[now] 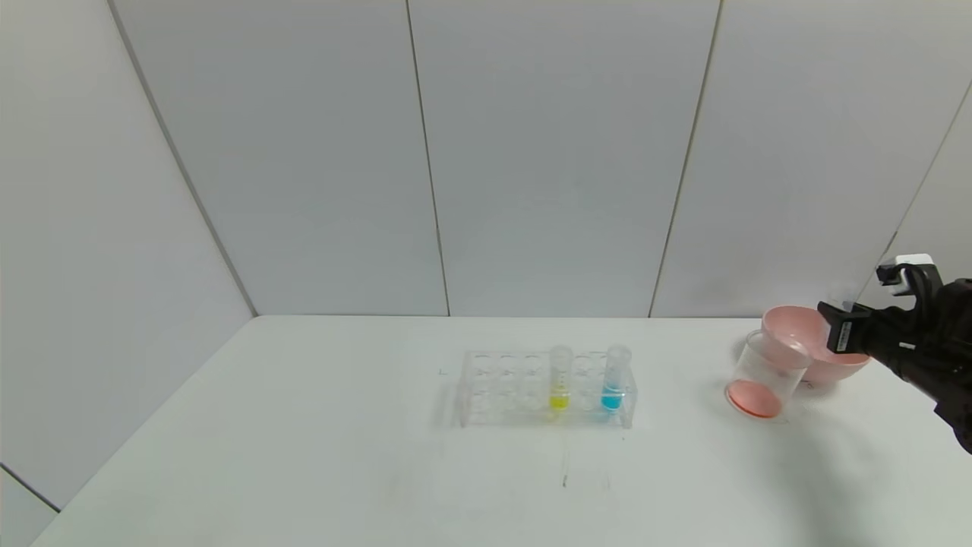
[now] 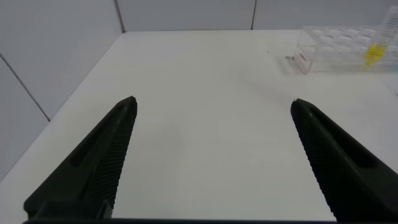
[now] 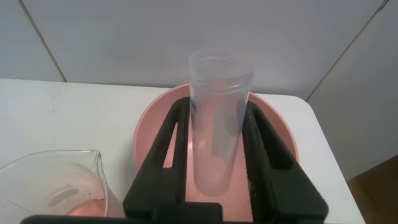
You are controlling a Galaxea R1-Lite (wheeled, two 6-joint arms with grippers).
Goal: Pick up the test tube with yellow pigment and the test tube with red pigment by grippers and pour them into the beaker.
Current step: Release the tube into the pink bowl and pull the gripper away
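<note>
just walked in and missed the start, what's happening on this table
The right pincer is shut on an empty-looking clear test tube, holding it over the pink bowl beside the beaker, which already has red-orange liquid in the bottom. The test tube with yellow pigment stands untouched in the rack, next to a blue one. The left pincer hangs open over bare table, away from the rack.

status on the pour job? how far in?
Roughly half. Done: the beaker already holds red-orange liquid. In hand: the right gripper grips an emptied test tube over the pink bowl. Left: the test tube with yellow pigment sits unpoured in the rack beside the blue tube. The left gripper is open, away from the rack.
</note>
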